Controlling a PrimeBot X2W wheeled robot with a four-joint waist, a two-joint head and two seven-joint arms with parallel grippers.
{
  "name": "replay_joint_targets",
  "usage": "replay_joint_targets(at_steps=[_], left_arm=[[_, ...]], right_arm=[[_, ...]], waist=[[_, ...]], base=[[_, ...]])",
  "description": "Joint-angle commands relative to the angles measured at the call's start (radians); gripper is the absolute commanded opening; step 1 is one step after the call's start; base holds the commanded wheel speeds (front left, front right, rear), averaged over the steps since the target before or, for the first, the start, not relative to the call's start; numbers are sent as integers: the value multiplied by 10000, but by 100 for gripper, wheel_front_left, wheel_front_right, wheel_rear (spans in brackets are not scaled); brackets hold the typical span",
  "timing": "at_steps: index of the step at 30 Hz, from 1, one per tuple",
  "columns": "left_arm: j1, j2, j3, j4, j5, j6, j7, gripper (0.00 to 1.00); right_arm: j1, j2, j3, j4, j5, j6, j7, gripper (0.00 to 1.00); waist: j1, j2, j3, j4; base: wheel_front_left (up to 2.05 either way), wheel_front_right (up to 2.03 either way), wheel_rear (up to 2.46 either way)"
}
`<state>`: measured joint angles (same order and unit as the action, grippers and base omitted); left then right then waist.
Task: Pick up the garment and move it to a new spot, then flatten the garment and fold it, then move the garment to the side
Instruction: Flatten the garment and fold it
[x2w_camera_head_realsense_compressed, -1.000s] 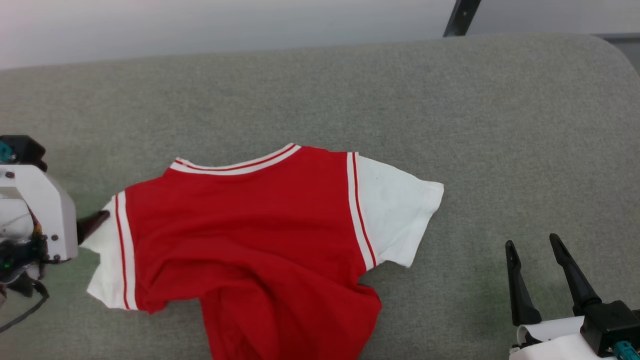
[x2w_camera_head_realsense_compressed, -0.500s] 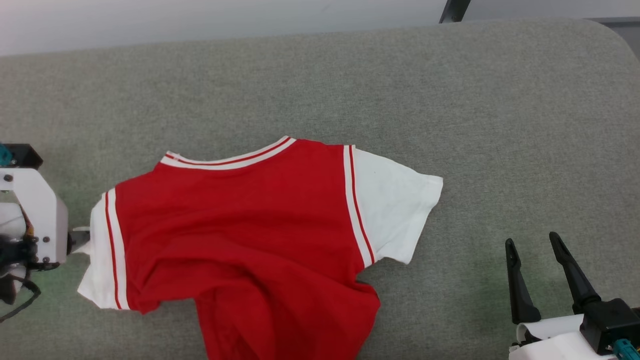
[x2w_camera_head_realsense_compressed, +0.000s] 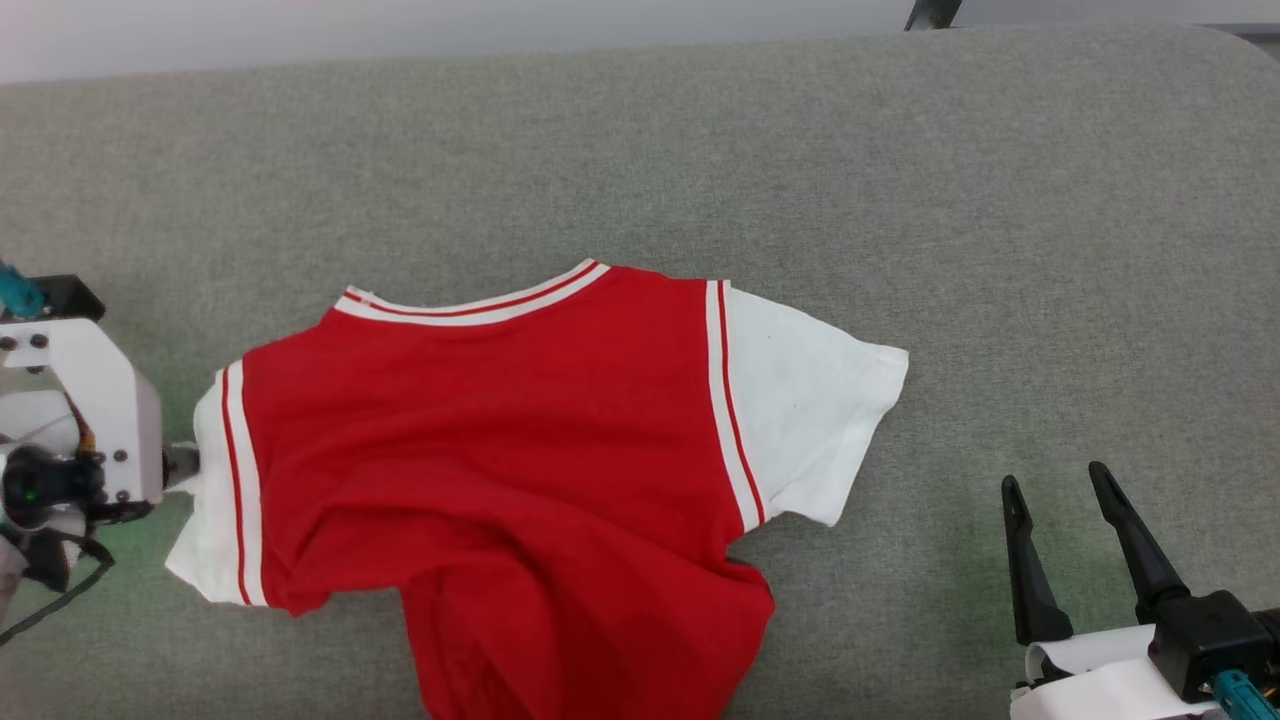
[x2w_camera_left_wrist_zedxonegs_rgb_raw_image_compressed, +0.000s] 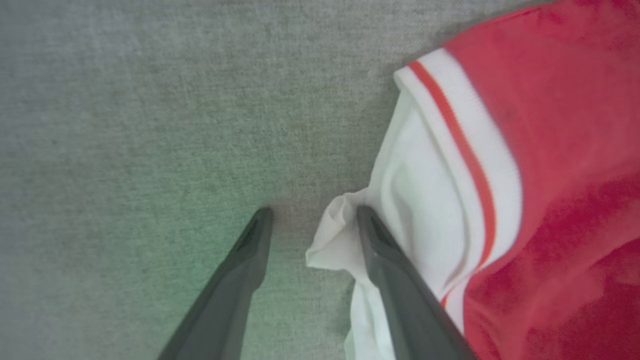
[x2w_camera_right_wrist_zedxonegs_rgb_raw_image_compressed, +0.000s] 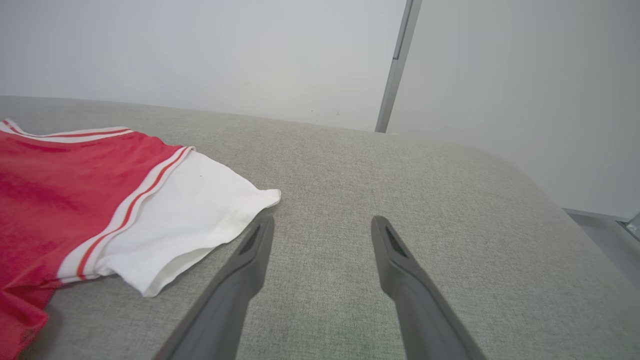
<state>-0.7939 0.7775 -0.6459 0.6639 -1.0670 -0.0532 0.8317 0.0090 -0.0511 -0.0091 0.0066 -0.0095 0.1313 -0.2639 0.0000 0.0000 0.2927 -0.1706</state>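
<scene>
Standing wide open at the bottom middle of the left wrist view, the left claw (x2w_camera_left_wrist_zedxonegs_rgb_raw_image_compressed: 314, 210) has its two dark fingers well apart and grips nothing. A crumpled corner of a white sleeve (x2w_camera_left_wrist_zedxonegs_rgb_raw_image_compressed: 415, 190) pokes into the gap and touches the right-hand finger (x2w_camera_left_wrist_zedxonegs_rgb_raw_image_compressed: 382, 260), which lies over the sleeve's edge, while the left-hand finger is over bare grey cloth. In the head view this claw sits at the left edge of the frame, its tip just meeting the sleeve. Outward from there the shirt (x2w_camera_head_realsense_compressed: 500, 450) lies across the middle of the frame on the grey padded top (x2w_camera_head_realsense_compressed: 640, 150). Its plain red side is up, its collar trim is toward the top, and its lower part is bunched and runs off the bottom edge. The other sleeve (x2w_camera_head_realsense_compressed: 815, 420) lies flat toward the right. The right claw (x2w_camera_head_realsense_compressed: 1054, 476) stands at the lower right of the frame, open and empty, apart from the shirt. In the right wrist view that sleeve's corner shows just up-left of its left finger. A pale wall (x2w_camera_right_wrist_zedxonegs_rgb_raw_image_compressed: 200, 50) and a grey post (x2w_camera_right_wrist_zedxonegs_rgb_raw_image_compressed: 397, 65) stand behind the padded top
</scene>
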Motion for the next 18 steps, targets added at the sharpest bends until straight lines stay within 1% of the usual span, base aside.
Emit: replay_joint_targets(at_steps=[1, 3, 7, 10, 13, 15, 18], left_arm=[[266, -604, -195, 80, -193, 20, 97, 0], [229, -693, -181, 111, -188, 107, 89, 0], [50, -463, -320, 76, 155, 231, 81, 0], [-11, -384, -268, 43, 157, 280, 45, 0], [-32, -360, -290, -23, 218, 341, 25, 0], [6, -398, -306, -57, 230, 371, -10, 0], [-10, -500, -326, -130, 249, 354, -91, 0]], right_arm=[[-168, 17, 22, 66, -25, -11, -7, 100], [-178, 15, 33, 120, -18, -11, -7, 100], [-244, -38, 44, 289, 26, -11, -7, 100], [-293, -93, 93, 401, 187, -11, -7, 100], [-475, -357, 301, 554, 457, -11, 160, 100], [-672, -597, 620, 613, 878, -11, 644, 100], [-1172, -1210, 1163, 505, 1712, -11, 1816, 100]], waist=[[0, 0, 27, 8], [0, 0, 26, 0], [0, 0, -33, 15], [0, 0, -85, 46], [0, 0, -167, 138], [0, 0, -237, 204], [0, 0, -285, 341]], base=[[0, 0, 0], [0, 0, 0], [0, 0, 0], [0, 0, 0], [0, 0, 0], [0, 0, 0], [0, 0, 0]])
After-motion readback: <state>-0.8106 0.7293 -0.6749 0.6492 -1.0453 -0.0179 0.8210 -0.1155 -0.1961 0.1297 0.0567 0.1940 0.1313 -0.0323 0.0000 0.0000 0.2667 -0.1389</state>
